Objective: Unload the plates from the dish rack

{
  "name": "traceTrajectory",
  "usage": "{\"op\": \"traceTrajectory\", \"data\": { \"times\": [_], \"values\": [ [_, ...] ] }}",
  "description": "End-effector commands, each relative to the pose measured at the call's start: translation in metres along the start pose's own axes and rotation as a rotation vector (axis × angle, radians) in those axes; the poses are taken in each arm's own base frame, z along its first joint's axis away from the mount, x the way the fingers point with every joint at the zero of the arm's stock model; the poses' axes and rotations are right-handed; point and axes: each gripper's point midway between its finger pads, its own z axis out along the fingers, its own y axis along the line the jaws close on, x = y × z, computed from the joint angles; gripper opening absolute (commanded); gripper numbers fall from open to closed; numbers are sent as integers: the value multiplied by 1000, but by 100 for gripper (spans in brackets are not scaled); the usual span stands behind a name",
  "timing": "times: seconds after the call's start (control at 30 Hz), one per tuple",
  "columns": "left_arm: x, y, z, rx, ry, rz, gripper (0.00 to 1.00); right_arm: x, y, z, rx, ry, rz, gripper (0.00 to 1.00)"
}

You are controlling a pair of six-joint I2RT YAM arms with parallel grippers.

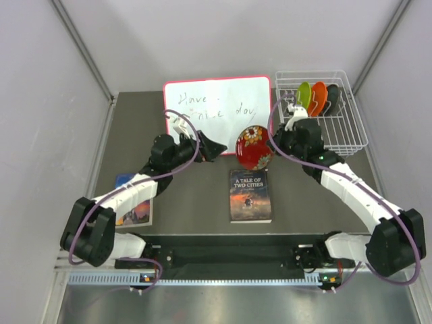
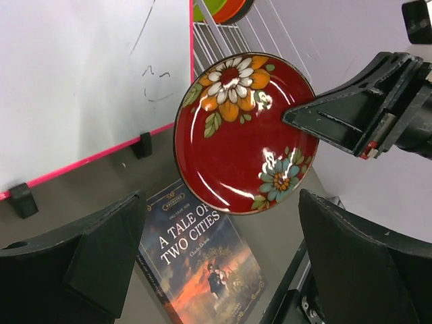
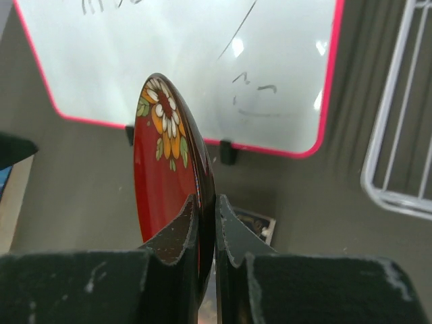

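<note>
My right gripper [image 1: 271, 143] is shut on the rim of the dark red flowered plate [image 1: 254, 147] and holds it on edge above the table, between the whiteboard and a book. The right wrist view shows the fingertips [image 3: 187, 226] pinching the plate [image 3: 158, 162]. My left gripper [image 1: 214, 147] is open and empty just left of the plate, which fills the left wrist view [image 2: 243, 135] ahead of the spread gripper [image 2: 229, 263]. The white wire dish rack [image 1: 351, 128] at the back right holds the lime green [image 1: 304, 96], orange [image 1: 318, 98] and dark teal [image 1: 332, 99] plates upright.
A red-framed whiteboard [image 1: 216, 111] lies at the back centre. The book "A Tale of Two Cities" [image 1: 250, 196] lies flat under the held plate; a second book [image 1: 135, 202] lies at the left under my left arm. Grey walls close in on both sides.
</note>
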Motion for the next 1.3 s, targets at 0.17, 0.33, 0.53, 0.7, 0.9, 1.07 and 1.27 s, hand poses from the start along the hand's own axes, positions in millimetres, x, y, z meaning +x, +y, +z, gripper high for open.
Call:
{"op": "traceTrajectory", "data": {
  "times": [0.17,0.33,0.53,0.7,0.9,1.07,1.27],
  "values": [
    [15,-22,7,95,-95,-36,95,-44,69,-45,-313,-246,109,0],
    [17,-30,12,110,-126,-28,94,-33,76,-51,-362,-239,160,0],
    [23,-41,21,203,-132,-85,70,-18,90,-58,-464,-224,229,0],
    [37,-39,22,225,-104,-110,29,-12,94,-59,-502,-212,256,0],
    [55,-28,17,201,-55,-105,0,-11,93,-55,-494,-205,233,6],
    [63,-19,1,99,-4,-60,0,-9,64,-47,-297,-175,142,52],
    [83,13,-51,-111,4,-64,0,-43,8,-57,9,-267,14,59]
  ]
}}
